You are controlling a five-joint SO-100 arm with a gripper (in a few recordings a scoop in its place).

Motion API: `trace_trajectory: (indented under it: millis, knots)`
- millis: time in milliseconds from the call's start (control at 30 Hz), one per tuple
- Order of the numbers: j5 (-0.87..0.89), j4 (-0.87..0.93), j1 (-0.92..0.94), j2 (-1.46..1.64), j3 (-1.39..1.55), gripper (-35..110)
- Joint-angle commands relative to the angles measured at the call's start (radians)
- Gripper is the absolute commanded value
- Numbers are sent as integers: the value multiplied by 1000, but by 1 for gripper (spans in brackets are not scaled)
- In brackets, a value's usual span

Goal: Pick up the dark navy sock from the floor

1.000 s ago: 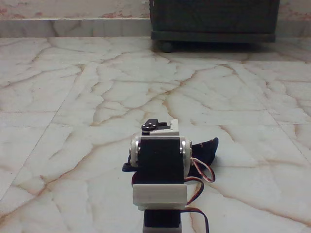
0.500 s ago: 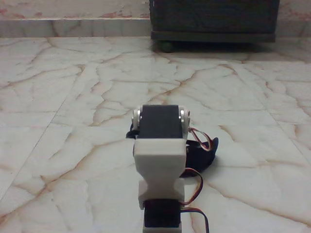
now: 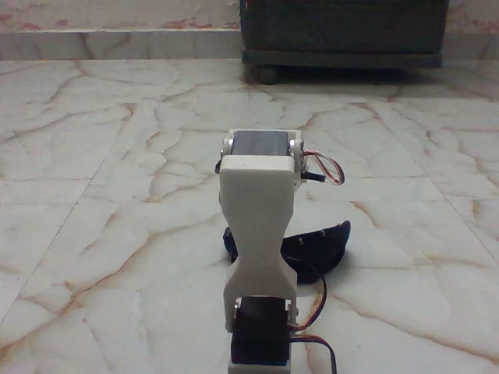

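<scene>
- Fixed view looks along the floor from behind the white arm. The arm's upper link stands tall in mid-frame, a black servo at its top.
- The sock lies on the marble just behind and to the right of the arm. Its dark edge peeks out on the left of the link too, so the arm covers its middle.
- Pincer: hidden behind the arm's own body; cannot tell whether the fingers are apart, together, or clamped on fabric.
- Judgement: the step in hand is the reach toward the sock. The sock looks flat on the tiles, so it does not appear raised.
- To do it well: bring the fingertips down until they meet the tile, pinch a fold near the sock's middle rather than an edge, and close fully, since soft cloth slips.
- Lift straight up and slowly, and watch that the trailing end clears the floor.
- Risk: the red-and-orange wires loop close by; keep them slack.
- The dark cabinet sits well apart, no obstacle.
</scene>
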Motion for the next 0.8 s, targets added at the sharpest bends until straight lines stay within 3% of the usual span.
trace_trajectory:
  millis: [0, 300, 433, 567, 767]
  knots:
    - [115, 46, 17, -46, -163, 0]
    - [526, 451, 71, -417, -709, 0]
    - [629, 653, 71, -621, -989, 0]
    - [681, 719, 66, -828, -1183, 1]
    - [824, 779, 61, -894, -1204, 7]
